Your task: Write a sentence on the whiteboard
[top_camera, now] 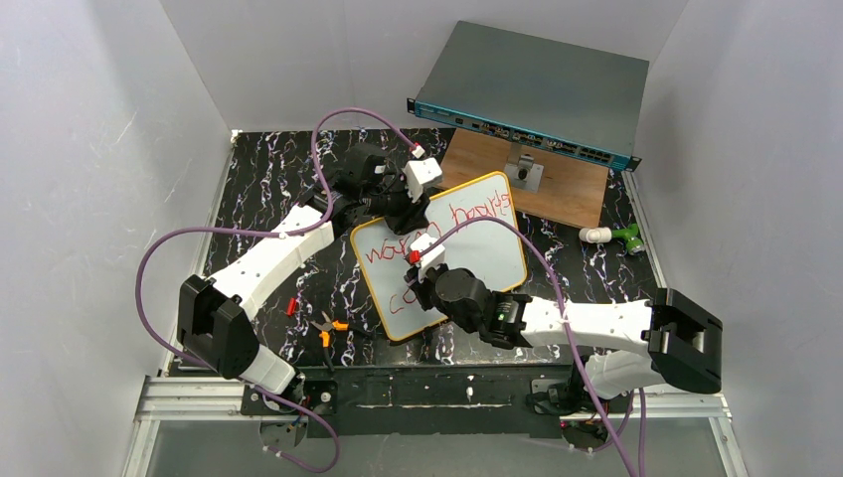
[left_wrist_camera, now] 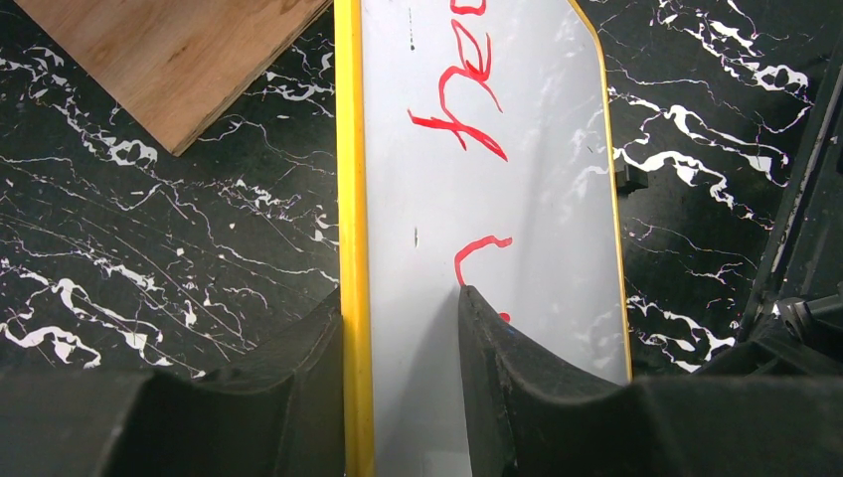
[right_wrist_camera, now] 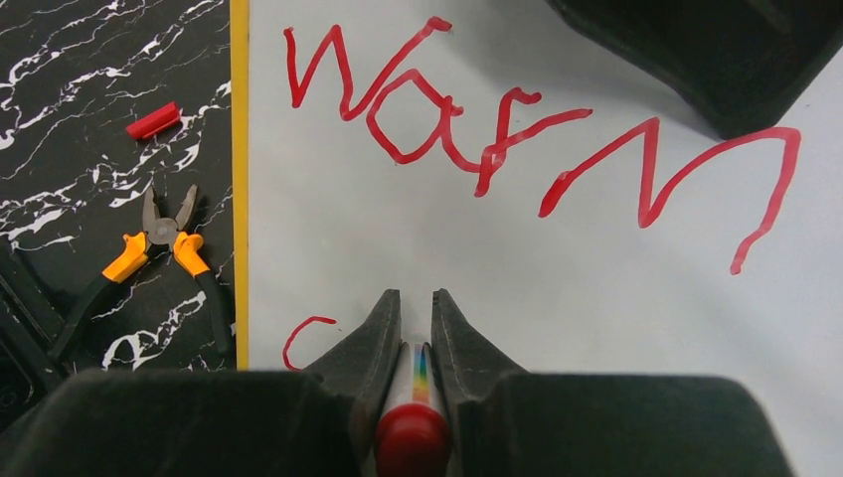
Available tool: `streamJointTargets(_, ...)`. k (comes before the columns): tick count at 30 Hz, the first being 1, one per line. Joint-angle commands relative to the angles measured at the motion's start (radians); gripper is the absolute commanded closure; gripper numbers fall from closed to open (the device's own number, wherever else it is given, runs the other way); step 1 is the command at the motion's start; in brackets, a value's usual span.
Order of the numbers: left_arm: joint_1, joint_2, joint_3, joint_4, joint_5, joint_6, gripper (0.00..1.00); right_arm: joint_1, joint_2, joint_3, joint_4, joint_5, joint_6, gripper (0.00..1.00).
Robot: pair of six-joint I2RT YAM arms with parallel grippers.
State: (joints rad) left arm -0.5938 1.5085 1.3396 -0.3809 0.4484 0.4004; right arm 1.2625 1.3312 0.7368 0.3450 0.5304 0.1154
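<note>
The whiteboard (top_camera: pixel 487 253) lies tilted on the black marbled table, white with a yellow-orange rim (left_wrist_camera: pixel 348 149). My left gripper (left_wrist_camera: pixel 398 298) is shut on its edge, with one finger outside the rim and the other on the white face. My right gripper (right_wrist_camera: pixel 414 295) hovers over the board's lower part, shut on a marker (right_wrist_camera: pixel 413 437) with a red end, tip pointing at the board. Of the sentence, red lettering (right_wrist_camera: pixel 494 144) reads "Warm" with a small "c" (right_wrist_camera: pixel 298 333) below it. The top view shows a second word after "warm" (top_camera: pixel 477 211).
Orange-handled pliers (right_wrist_camera: pixel 159 248) and a red cap (right_wrist_camera: pixel 154 121) lie on the table left of the board. A wooden board (top_camera: pixel 557 189) with a metal bracket (top_camera: pixel 524 171) and a grey rack box (top_camera: pixel 537 89) stand behind it. A white-and-green object (top_camera: pixel 616 237) lies far right.
</note>
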Motion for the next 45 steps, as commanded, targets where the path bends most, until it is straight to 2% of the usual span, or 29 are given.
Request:
streamJointTargets(1,-0.036,0.016,-0.053,-0.131,-0.083,0.13,1.0,-0.026,0.014,0.03,0.081,0.01,-0.021,0.99)
streamJointTargets(12,-0.037,0.025,-0.032,-0.136,-0.086,0.136,1.0,-0.026,-0.148,-0.074,0.113,-0.048,0.009,0.99)
streamJointTargets(17,-0.036,0.029,-0.029,-0.136,-0.085,0.136,1.0,-0.026,-0.206,-0.113,0.116,-0.011,0.02,0.99)
streamJointTargets(30,-0.038,0.008,-0.042,-0.147,-0.089,0.141,1.0,-0.051,-0.124,-0.115,0.172,-0.012,-0.008,0.99)
streamJointTargets(45,-0.044,0.003,-0.044,-0.145,-0.086,0.142,1.0,-0.068,-0.098,-0.161,0.104,-0.023,0.055,0.99)
